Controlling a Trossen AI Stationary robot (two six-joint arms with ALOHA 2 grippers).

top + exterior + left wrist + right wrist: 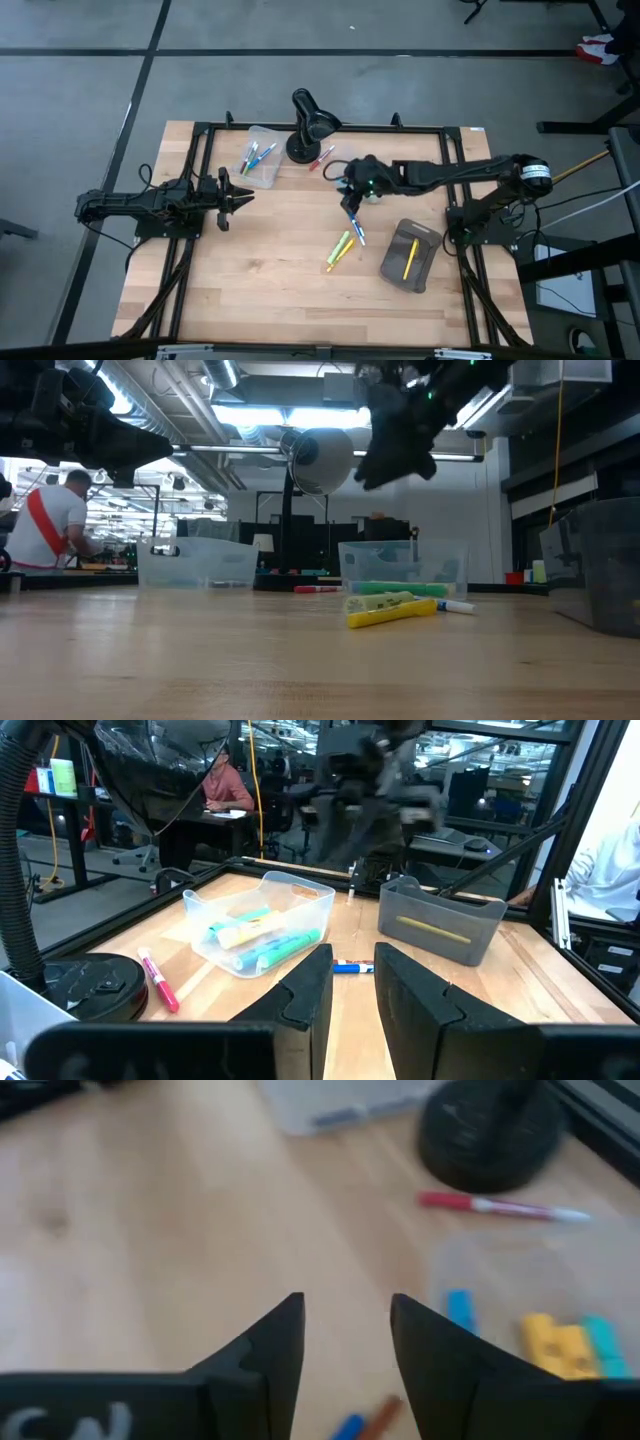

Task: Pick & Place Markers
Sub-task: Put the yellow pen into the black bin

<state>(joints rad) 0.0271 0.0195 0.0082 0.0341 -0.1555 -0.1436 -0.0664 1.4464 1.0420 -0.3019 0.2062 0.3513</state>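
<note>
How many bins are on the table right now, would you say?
3: a clear bin left of the lamp, a second clear bin near the right gripper, and a grey bin farther right; none seems hidden.

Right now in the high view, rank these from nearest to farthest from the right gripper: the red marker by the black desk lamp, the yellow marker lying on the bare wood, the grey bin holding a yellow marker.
From the right gripper:
1. Red marker, beside the black desk lamp's base, toward the table's back.
2. Yellow marker on bare wood, toward the front; close to the first, a near call.
3. Grey bin, front right.
</note>
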